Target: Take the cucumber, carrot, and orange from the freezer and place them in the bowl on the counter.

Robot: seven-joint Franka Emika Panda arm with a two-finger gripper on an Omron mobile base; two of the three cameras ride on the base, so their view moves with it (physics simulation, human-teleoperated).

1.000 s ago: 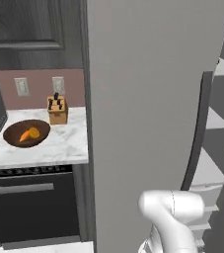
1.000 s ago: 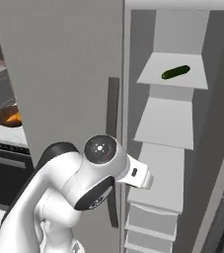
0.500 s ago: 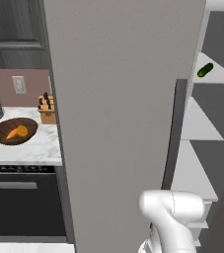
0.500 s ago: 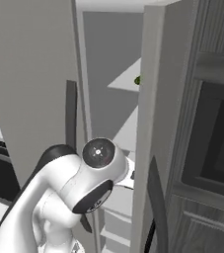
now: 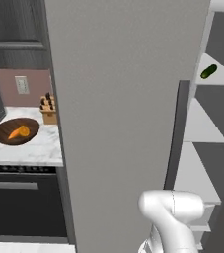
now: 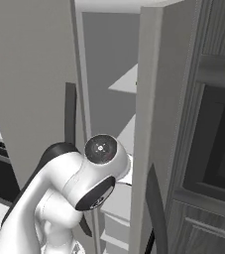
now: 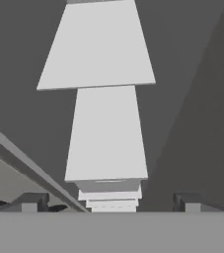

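a: one cucumber (image 5: 208, 71) lies on an upper white shelf inside the freezer (image 5: 128, 123), left of its open door.

b: and the bowl (image 5: 16, 131)?

a: on the counter (image 5: 32, 148), left of the freezer, just in front of a knife block (image 5: 48, 109). the carrot (image 5: 18, 132) lies in it.

b: the gripper (image 7: 111, 202)?

a: jaws spread wide, nothing between them, facing the freezer's bare white shelves (image 7: 106, 133).
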